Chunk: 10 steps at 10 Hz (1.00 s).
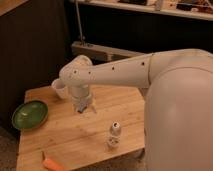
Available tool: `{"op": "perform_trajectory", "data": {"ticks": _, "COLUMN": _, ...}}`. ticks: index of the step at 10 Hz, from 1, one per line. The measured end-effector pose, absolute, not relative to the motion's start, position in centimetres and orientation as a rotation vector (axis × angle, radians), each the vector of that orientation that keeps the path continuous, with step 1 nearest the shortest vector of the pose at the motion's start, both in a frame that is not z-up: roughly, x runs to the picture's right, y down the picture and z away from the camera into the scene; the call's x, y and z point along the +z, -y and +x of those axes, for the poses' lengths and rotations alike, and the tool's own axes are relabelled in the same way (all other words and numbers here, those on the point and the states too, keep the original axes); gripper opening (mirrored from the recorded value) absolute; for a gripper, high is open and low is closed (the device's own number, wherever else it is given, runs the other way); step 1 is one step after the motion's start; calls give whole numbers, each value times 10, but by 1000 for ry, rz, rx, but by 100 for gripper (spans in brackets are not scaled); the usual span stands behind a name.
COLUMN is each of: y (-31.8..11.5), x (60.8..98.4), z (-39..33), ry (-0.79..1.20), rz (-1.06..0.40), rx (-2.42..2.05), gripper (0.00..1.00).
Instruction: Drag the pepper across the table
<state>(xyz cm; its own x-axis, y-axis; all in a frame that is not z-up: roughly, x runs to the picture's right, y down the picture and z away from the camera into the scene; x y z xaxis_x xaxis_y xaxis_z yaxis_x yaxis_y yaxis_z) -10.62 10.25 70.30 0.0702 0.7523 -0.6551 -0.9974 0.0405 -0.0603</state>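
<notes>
My gripper (pixel 82 107) hangs over the middle of the wooden surface (pixel 127 110); it is partly open. The orange pepper (pixel 52 164) lies well apart at 7 o'clock, by the near edge, untouched. The drag is not yet begun.

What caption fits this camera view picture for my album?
Robot gripper hovers over the wooden table, apart from the pepper at its front edge.
</notes>
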Motion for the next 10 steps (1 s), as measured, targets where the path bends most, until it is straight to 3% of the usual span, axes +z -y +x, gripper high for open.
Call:
{"op": "perform_trajectory", "data": {"ticks": 2, "y": -103, "x": 701, "z": -107, "ry": -515, "rz": -586, "rx": 1430, "gripper": 65}}
{"op": "perform_trajectory", "data": {"ticks": 5, "y": -105, "x": 676, "z": -139, "ry": -334, "rz": -618, "rx": 1299, "gripper": 65}}
{"op": "perform_trajectory", "data": {"ticks": 8, "y": -134, "x": 636, "z": -196, "ry": -115, "rz": -736, "rx": 1036, "gripper": 65}}
{"op": "perform_trajectory", "data": {"ticks": 10, "y": -148, "x": 633, "z": -209, "ry": -58, "rz": -836, "rx": 865, "gripper": 65}}
